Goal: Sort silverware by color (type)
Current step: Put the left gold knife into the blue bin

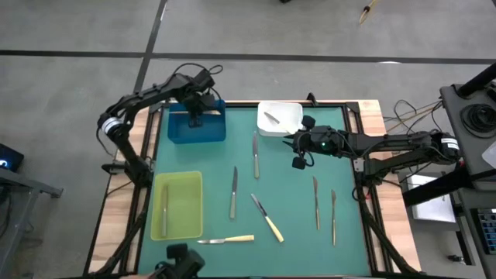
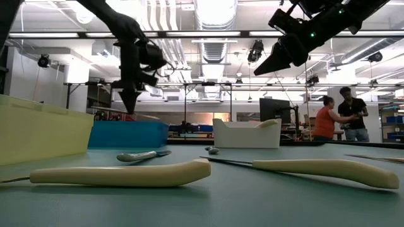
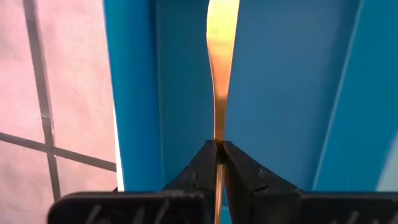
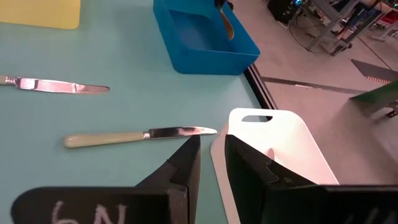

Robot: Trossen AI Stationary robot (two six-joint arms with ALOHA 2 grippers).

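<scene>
the left gripper (image 1: pixel 197 113) hangs over the blue tray (image 1: pixel 197 132) at the far left of the table, its fingers (image 3: pixel 202 171) pinched tight on a thin golden utensil (image 3: pixel 222 56) that points down into the tray. the right gripper (image 1: pixel 299 160) hovers just beside the white tray (image 1: pixel 288 128), holding nothing, its fingers (image 4: pixel 183 162) only a little apart. the rest of the silverware lies loose on the green mat (image 1: pixel 287 201): grey knives (image 1: pixel 233 192) near the middle, two more at the right (image 1: pixel 316 203), and yellow-handled knives (image 1: pixel 268 219) toward the near edge. one piece lies in the yellow-green tray (image 1: pixel 186 225).
</scene>
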